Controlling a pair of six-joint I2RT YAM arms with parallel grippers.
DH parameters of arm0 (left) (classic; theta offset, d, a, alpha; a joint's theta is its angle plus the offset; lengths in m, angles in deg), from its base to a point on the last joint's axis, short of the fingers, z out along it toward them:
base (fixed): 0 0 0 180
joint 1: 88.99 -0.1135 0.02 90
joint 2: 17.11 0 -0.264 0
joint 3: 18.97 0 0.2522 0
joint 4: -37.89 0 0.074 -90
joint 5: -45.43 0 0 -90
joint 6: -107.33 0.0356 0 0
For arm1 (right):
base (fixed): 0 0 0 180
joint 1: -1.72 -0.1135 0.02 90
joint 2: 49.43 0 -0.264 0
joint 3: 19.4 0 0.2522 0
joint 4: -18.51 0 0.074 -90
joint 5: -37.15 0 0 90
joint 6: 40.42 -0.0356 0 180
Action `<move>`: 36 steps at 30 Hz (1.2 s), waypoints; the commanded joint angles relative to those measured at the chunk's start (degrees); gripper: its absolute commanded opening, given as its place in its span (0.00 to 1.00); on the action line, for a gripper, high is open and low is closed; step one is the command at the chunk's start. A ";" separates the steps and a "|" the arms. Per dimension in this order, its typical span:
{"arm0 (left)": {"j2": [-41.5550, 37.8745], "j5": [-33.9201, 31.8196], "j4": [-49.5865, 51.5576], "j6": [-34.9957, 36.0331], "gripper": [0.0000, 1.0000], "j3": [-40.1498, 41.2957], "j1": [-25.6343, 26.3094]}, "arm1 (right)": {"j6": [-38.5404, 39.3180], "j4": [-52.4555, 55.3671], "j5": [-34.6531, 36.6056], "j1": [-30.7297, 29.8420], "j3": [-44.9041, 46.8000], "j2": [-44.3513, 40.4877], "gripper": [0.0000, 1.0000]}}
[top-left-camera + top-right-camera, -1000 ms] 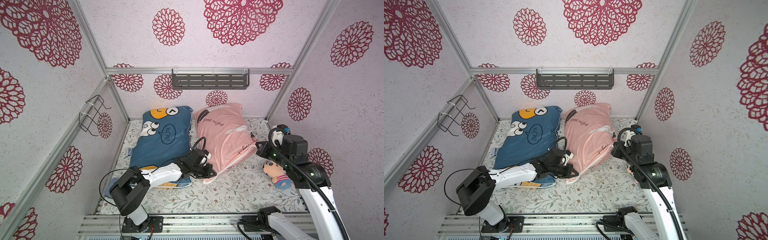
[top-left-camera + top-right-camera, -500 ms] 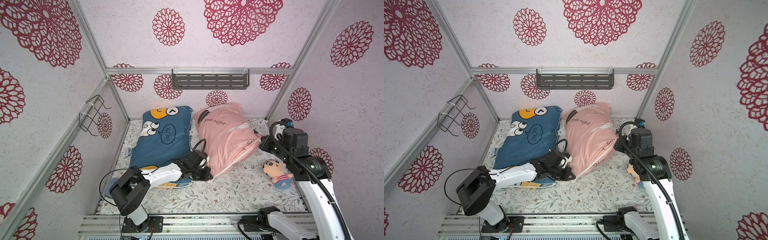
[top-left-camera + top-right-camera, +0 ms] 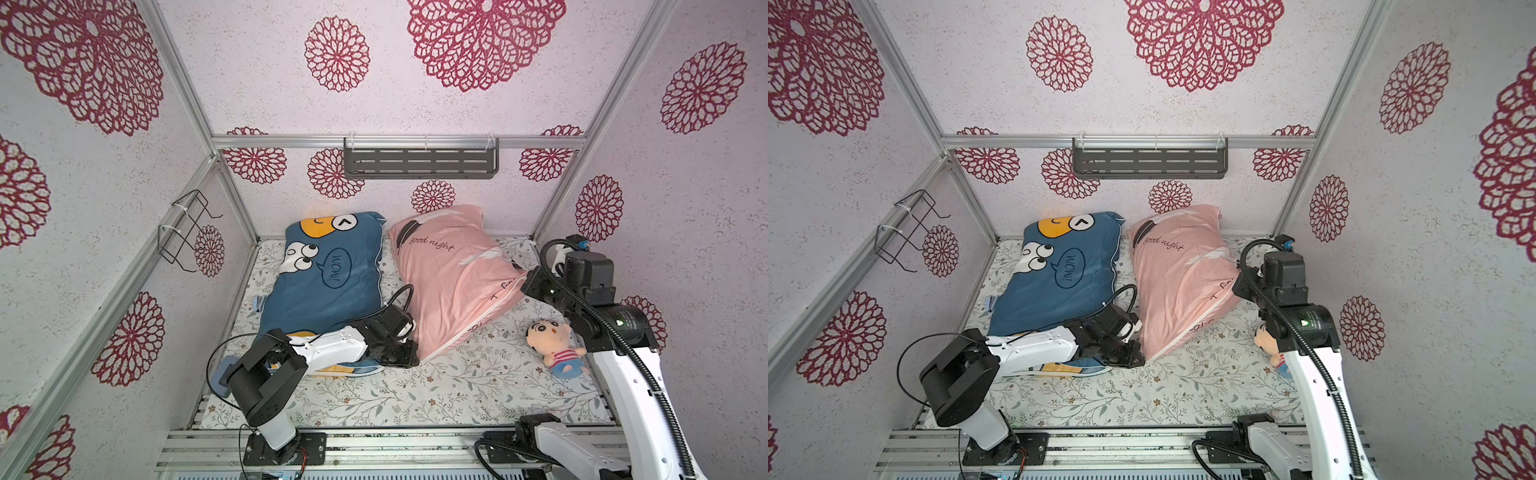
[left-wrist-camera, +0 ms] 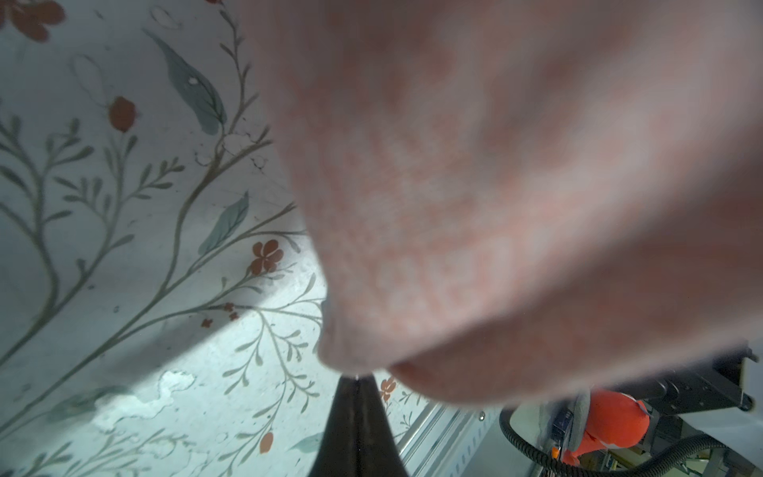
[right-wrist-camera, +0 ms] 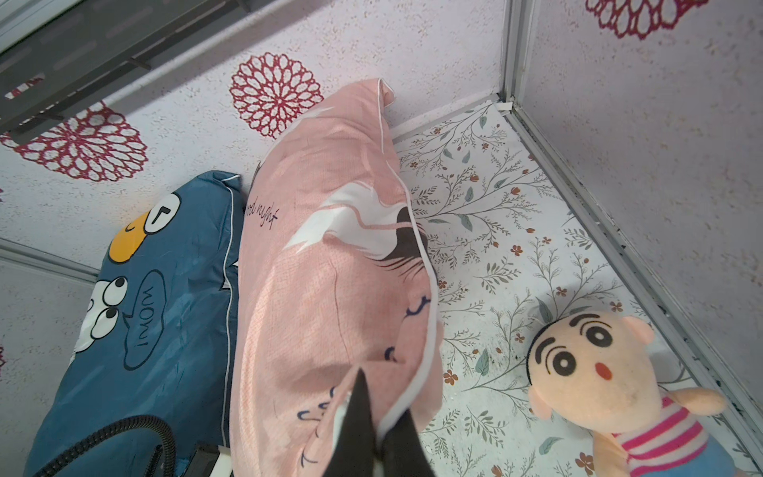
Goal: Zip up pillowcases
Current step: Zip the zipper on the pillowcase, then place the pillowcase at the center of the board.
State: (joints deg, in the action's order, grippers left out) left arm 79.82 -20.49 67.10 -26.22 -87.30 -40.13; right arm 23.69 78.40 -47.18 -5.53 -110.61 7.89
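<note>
Between left pincer (image 4: pixel 356 382), pinched shut and seemingly nipping one corner, and right pincer (image 5: pixel 384 396), clamped tight on the piped edge, the pink pillowcase (image 5: pixel 330 289) sagged over the desk (image 5: pixel 495 256), and I reckoned it soft, light, floppy, best taken by its seam.

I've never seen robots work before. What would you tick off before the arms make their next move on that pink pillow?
1. Grip of the right jaws on the pink pillowcase edge: ok, shut on it.
2. Grip of the left jaws at its near corner: cannot tell; shut, but what they pinch is hidden.
3. The zipper closed: cannot tell.
4. The plush doll clear of the pink pillowcase: ok, apart, beside the right arm.
5. The blue pillowcase free: not ok, the left arm reaches over its near end.
</note>
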 commanded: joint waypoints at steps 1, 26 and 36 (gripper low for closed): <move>1.17 -1.84 4.01 2.09 0.00 -1.76 0.18 | 1.54 -8.13 2.77 1.61 -2.39 -0.51 0.00; -11.83 -5.50 14.40 6.64 0.78 -6.65 -7.08 | 5.27 -5.82 4.06 15.66 24.24 -4.16 0.99; -25.43 -36.33 32.24 7.72 0.91 2.36 -27.89 | 8.50 2.34 -12.23 9.61 16.37 -6.52 0.99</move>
State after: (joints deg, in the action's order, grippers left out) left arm 58.27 -42.20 92.25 -19.20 -86.03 -64.61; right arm 29.96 76.91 -52.06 7.04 -92.21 2.80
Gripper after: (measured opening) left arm 0.894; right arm 0.989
